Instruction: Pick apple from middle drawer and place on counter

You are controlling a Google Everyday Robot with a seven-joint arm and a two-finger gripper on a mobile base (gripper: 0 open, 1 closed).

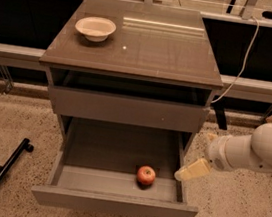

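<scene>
In middle drawer, apple front-right; tool apparently just outside, right.

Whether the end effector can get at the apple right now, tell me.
Probably yes. The end effector sits just outside the right wall of the open drawer; the apple lies uncovered near the front, so going over that wall looks free.

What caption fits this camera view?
Red apple lies in the pulled-out middle drawer; the pincer hovers beside its right wall, white bowl on the counter.
</scene>
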